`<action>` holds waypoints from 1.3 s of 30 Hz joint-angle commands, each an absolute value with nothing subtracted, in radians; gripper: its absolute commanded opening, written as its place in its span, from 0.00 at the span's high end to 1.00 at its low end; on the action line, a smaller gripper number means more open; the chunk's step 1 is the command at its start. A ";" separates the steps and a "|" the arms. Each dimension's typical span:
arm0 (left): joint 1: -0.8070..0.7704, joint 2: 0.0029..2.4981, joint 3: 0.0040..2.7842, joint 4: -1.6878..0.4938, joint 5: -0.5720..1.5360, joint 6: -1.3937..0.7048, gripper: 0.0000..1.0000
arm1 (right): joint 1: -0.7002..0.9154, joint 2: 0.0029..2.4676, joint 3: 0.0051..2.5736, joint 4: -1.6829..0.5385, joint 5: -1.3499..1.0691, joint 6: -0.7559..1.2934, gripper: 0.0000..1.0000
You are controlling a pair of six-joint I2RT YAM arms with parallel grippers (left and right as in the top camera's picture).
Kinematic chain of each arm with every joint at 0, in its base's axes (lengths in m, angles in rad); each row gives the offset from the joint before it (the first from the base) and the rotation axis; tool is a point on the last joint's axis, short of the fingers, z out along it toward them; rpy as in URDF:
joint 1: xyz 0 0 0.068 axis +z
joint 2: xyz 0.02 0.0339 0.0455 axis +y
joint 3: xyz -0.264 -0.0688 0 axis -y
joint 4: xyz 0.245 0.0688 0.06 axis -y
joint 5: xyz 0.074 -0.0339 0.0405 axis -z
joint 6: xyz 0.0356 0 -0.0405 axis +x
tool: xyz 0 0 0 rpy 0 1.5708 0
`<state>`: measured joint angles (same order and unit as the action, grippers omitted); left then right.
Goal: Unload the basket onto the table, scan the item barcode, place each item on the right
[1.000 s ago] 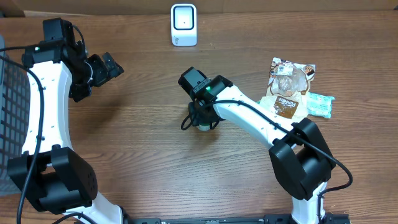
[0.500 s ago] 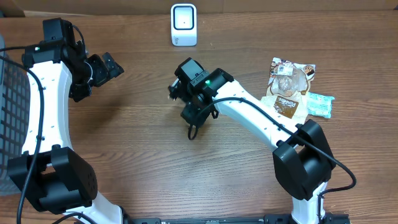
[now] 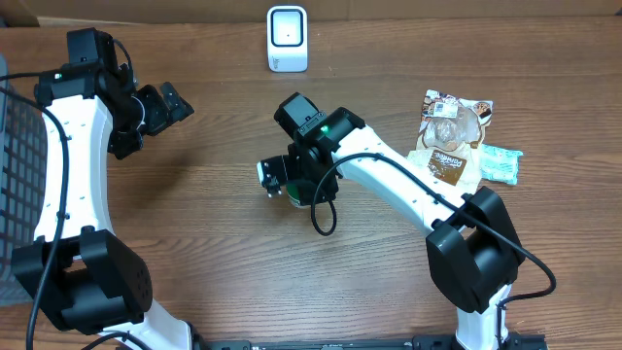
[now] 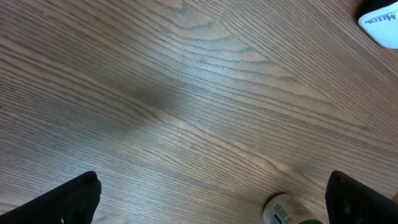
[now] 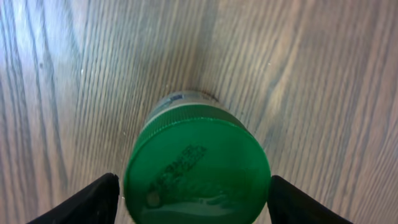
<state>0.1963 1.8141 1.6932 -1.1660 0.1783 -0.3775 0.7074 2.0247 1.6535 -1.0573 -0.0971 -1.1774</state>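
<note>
The item is a small bottle [image 5: 177, 102] with a wide green screw cap [image 5: 199, 149]. It sits mid-surface [image 3: 194, 253], in front of the white scanner [image 3: 287, 39] and well apart from the snack packets [image 3: 452, 136] on my right. My right pincer [image 5: 193, 186] looks at it cap-first, with one finger on each side of the cap's rim. They are so close to the rim that I cannot tell whether they are pressing the cap or are just clear of it. The bottle is standing upright. My left pincer [image 3: 167, 102] hangs wide open and empty, off to the side.

I judge the bottle to be light, rigid plastic that will not crush or dent under a firm squeeze. It is round and smooth, though, so it can roll on the wood and twist between flat fingers. The cap is the widest part and probably has a ridged edge, so it gives the surest hold. A grip across its diameter also leaves the paler labelled body free to face the scanner.

I see a barcode. There is a dark smudge of print on the cap top that I cannot read, and the code is on the body label. I would avoid covering the label and keep the squeeze centred so the bottle does not squirt out sideways.
</note>
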 commanded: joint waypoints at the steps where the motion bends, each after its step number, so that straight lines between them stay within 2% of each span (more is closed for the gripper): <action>1: 0.189 1.811 1.703 -1.166 0.173 -0.371 0.00 | 0.706 2.024 1.629 -1.049 -0.113 -1.344 0.28; 3: 0.189 1.811 1.703 -1.166 0.173 -0.371 0.00 | 0.706 2.024 1.630 -1.036 -0.107 -1.343 0.27; 4: 0.189 1.811 1.703 -1.166 0.173 -0.371 0.00 | 0.706 2.024 1.630 -1.031 -0.106 -1.343 0.20; 6: 0.189 1.811 1.703 -1.166 0.173 -0.371 0.00 | 0.706 2.023 1.634 -1.024 -0.107 -1.317 0.11; 7: 0.189 1.811 1.703 -1.166 0.173 -0.371 0.01 | 0.706 2.020 1.639 -1.023 -0.107 -1.290 0.00; 12: 0.189 1.811 1.703 -1.166 0.173 -0.371 0.00 | 0.706 1.989 1.717 -1.024 -0.107 -0.969 0.00; 19: 0.189 1.811 1.703 -1.166 0.173 -0.371 0.00 | 0.706 1.941 1.813 -1.067 -0.107 -0.151 0.00; 23: 0.189 1.811 1.703 -1.166 0.173 -0.371 0.00 | 0.706 1.941 1.799 -1.114 -0.115 -0.011 0.00; 25: 0.189 1.811 1.703 -1.166 0.173 -0.371 0.01 | 0.706 1.941 1.779 -1.118 -0.115 0.130 0.14; 27: 0.189 1.811 1.703 -1.166 0.173 -0.371 0.00 | 0.706 1.942 1.755 -1.111 -0.108 0.289 0.22; 31: 0.189 1.811 1.703 -1.166 0.173 -0.371 0.00 | 0.706 1.942 1.681 -1.101 0.034 0.688 0.21; 34: 0.189 1.811 1.703 -1.166 0.173 -0.371 0.00 | 0.706 1.942 1.629 -1.062 0.114 0.740 0.15; 37: 0.189 1.811 1.703 -1.166 0.173 -0.371 0.01 | 0.706 1.942 1.586 -1.001 0.107 0.722 0.06; 39: 0.187 1.811 1.703 -1.166 0.173 -0.371 0.00 | 0.709 1.942 1.571 -0.953 0.041 0.650 0.04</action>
